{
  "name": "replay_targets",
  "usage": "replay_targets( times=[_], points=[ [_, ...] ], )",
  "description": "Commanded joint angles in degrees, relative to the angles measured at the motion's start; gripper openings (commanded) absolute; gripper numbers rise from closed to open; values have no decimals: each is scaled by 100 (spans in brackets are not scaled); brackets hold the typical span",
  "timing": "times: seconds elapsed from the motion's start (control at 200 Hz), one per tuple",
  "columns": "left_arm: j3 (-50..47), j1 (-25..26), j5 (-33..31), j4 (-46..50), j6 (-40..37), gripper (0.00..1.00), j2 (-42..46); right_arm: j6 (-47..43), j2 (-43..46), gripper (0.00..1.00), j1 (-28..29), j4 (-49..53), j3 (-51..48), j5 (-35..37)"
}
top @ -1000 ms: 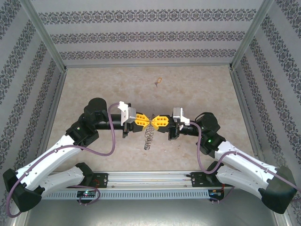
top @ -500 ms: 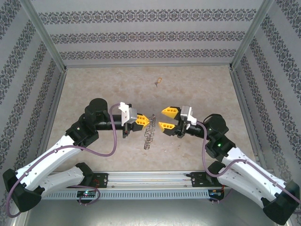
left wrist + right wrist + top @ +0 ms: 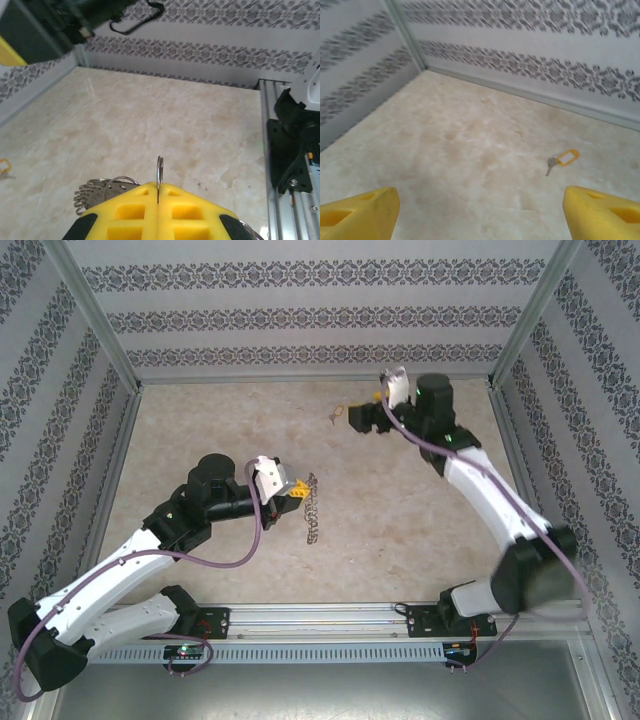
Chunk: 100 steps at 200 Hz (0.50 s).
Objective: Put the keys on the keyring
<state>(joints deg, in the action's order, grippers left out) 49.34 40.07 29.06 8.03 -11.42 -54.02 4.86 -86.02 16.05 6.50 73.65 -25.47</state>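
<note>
My left gripper (image 3: 158,194) pinches the limp keyring (image 3: 159,172) edgewise. Spread, my right gripper (image 3: 480,212) should take the tiny, light key (image 3: 560,159) by its yellow end.

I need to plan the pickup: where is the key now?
In the top view the key lies far back on the table, just left of the open right gripper.

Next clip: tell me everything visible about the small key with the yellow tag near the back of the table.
The small grey metal key with a yellow-orange tag lies flat on the beige marbled table, near the patterned back wall. The tag is a rounded oblong with a pale window, and the key juts from one end at a slant. Nothing touches it. The right gripper is close beside it, open, with its yellow fingers spread wide.
</note>
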Motion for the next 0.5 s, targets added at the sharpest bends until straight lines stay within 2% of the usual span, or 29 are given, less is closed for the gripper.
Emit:
replay_targets(
  times=[0.0,0.125,0.24,0.41,0.455,0.495],
  points=[
    [-109,31,-576,-39,201,0,-23,-595,-1209,86,-31,1647,1264,359],
    [-248,-85,-862,-67,362,0,-6,-1123,-2921,86,-38,3079,3322,787],
    [-396,-180,-1130,-48,567,0,108,-1267,-4372,86,11,3948,5070,997],
    [-657,-413,-1287,-19,739,0,443,-1391,-6507,86,93,5460,8391,1491],
    [-706,-435,-1287,-49,757,0,515,-1396,-6871,86,95,5596,8941,1536],
    [-737,-445,-1286,-78,785,0,560,-1391,-7015,85,94,5524,9046,1522]
  ],
)
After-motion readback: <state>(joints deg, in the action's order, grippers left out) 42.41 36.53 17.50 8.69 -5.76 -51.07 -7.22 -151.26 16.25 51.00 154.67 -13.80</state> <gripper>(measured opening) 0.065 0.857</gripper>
